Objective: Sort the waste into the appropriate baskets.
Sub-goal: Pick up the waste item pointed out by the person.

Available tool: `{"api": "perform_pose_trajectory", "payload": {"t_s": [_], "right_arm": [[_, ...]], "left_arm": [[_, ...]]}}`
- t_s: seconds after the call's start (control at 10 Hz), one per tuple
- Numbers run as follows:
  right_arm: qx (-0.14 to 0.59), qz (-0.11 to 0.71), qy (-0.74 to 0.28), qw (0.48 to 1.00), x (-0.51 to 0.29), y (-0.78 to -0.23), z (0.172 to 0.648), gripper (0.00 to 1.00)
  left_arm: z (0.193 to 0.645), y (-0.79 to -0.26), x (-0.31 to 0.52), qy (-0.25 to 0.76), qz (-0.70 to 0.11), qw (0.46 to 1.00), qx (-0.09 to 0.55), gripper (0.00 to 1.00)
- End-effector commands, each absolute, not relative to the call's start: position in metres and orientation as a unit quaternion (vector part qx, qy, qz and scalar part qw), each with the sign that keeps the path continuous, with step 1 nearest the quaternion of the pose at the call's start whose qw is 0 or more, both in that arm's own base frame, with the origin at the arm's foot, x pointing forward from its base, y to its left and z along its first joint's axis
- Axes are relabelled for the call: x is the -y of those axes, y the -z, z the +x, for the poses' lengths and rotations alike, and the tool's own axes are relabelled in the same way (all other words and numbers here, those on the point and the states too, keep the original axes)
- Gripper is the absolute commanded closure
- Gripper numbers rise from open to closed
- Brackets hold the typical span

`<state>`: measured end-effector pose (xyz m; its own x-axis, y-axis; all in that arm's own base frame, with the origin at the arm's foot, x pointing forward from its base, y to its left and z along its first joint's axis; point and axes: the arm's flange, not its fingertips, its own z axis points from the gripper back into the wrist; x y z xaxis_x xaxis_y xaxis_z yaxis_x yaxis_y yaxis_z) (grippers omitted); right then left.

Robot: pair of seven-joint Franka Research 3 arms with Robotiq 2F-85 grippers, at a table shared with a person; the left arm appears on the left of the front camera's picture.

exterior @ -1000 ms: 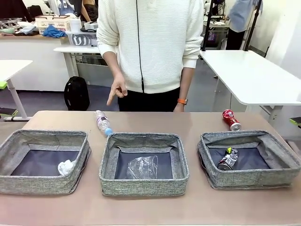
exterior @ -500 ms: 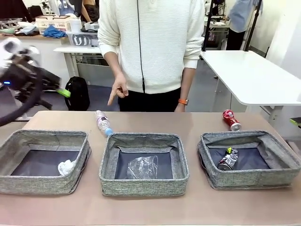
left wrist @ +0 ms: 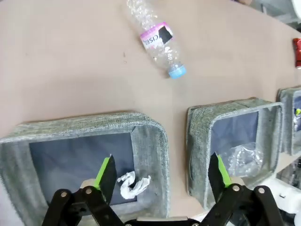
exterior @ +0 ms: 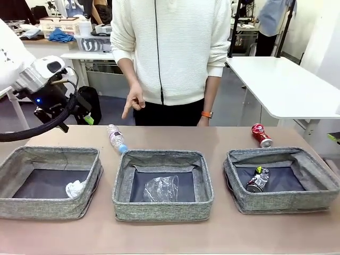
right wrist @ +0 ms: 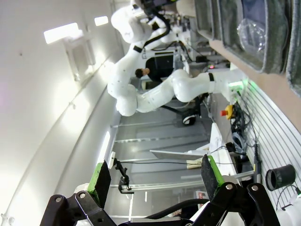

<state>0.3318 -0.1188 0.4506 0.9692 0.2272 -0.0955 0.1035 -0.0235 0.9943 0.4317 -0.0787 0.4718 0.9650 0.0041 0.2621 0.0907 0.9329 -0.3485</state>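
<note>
The clear bottle with a blue cap [exterior: 116, 138] lies on the table behind the gap between the left basket [exterior: 32, 154] and the middle basket [exterior: 162, 156]. My left gripper [exterior: 82, 117] hangs open above the table's back left, left of the bottle. From the left wrist, the bottle [left wrist: 155, 40] lies ahead of the open left gripper [left wrist: 161, 169]. A paper wad [exterior: 74, 188] is in the left basket, crumpled clear plastic [exterior: 162, 188] in the middle one, a dark can [exterior: 257, 179] in the right basket [exterior: 281, 204]. The red can [exterior: 261, 135] lies behind it. My right gripper [right wrist: 155, 179] is open, off the table.
A person in a white sweater stands at the far edge; one hand [exterior: 133, 101] points down towards the bottle. The red can [left wrist: 297, 47] shows at the left wrist view's right edge. Bare tabletop [exterior: 212, 135] stretches in front of the baskets.
My left arm has swung in from the left and now hangs over the table's back left corner, nearer the bottle. The waste, the baskets and the person's hand are unmoved.
</note>
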Motion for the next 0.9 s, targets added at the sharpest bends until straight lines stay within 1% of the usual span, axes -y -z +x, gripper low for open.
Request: {"api": "perform_pose_trajectory", "payload": {"t_s": [0.0, 0.1, 0.2, 0.3, 0.4, 0.6, 0.8], "right_arm": [[-0.123, 0.713, -0.038, 0.689, 0.120, -0.458, 0.332, 0.00], [-0.123, 0.713, -0.038, 0.689, 0.120, -0.458, 0.332, 0.00], [-0.123, 0.713, -0.038, 0.689, 0.120, -0.458, 0.332, 0.00], [-0.123, 0.713, -0.038, 0.689, 0.120, -0.458, 0.332, 0.00], [-0.123, 0.713, -0.038, 0.689, 0.120, -0.458, 0.332, 0.00], [-0.123, 0.713, -0.038, 0.689, 0.120, -0.458, 0.332, 0.00], [-0.123, 0.713, -0.038, 0.689, 0.120, -0.458, 0.332, 0.00]], "left_arm": [[0.451, -0.453, 0.095, -0.009, -0.151, 0.984, 0.097, 0.00], [0.472, -0.443, 0.104, -0.003, -0.157, 0.984, 0.080, 0.00], [0.507, -0.426, 0.123, -0.042, -0.123, 0.988, 0.079, 0.00], [0.537, -0.411, 0.135, -0.066, -0.106, 0.989, 0.073, 0.00], [0.556, -0.399, 0.145, -0.068, -0.120, 0.989, 0.048, 0.00], [0.578, -0.387, 0.148, -0.115, -0.118, 0.984, 0.061, 0.00], [0.586, -0.375, 0.142, -0.147, -0.114, 0.980, 0.063, 0.00]]}}
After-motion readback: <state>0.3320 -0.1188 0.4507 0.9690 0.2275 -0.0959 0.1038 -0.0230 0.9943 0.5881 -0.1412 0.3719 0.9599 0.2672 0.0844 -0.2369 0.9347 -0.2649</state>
